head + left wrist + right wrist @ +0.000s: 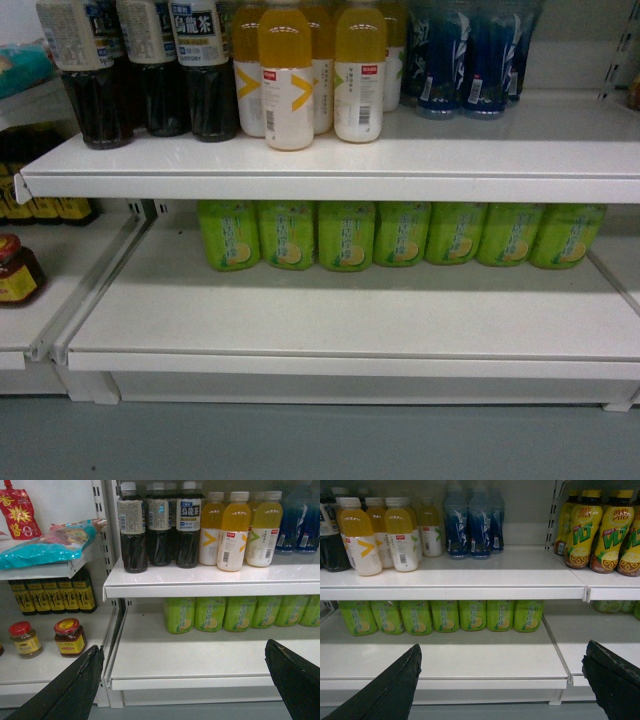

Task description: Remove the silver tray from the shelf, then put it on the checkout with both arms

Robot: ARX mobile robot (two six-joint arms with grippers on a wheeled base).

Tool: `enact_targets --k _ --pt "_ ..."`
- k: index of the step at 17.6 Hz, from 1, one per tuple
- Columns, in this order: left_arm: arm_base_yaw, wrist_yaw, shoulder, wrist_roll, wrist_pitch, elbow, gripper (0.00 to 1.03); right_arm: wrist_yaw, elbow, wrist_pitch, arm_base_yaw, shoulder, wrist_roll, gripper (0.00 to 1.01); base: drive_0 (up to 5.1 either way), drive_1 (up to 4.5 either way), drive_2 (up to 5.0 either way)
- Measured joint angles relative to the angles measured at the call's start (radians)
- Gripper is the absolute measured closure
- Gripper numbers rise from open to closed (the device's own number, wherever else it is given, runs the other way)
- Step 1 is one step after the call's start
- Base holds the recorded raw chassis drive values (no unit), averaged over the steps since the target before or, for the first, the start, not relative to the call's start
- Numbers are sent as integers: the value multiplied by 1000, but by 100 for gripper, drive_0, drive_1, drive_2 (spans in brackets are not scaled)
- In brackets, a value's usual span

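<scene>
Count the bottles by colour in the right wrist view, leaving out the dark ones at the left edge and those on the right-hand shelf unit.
Yellow bottles: 6 visible
Blue bottles: 3
Green bottles: 7
Total: 16

A: Light falls evenly from above; the upper shelf (330,155) is bright with a soft sheen, and it shades the green bottles (400,235) below.

B: Any blur?

A: All three views are a little soft and grainy. The black fingers (75,685) at the wrist views' lower edges are dark.
</scene>
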Motion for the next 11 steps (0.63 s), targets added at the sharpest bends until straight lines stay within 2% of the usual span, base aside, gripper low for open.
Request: enact_targets --k 11 --pt "0 0 0 0 0 0 5 0 0 0 0 0 0 3 0 0 0"
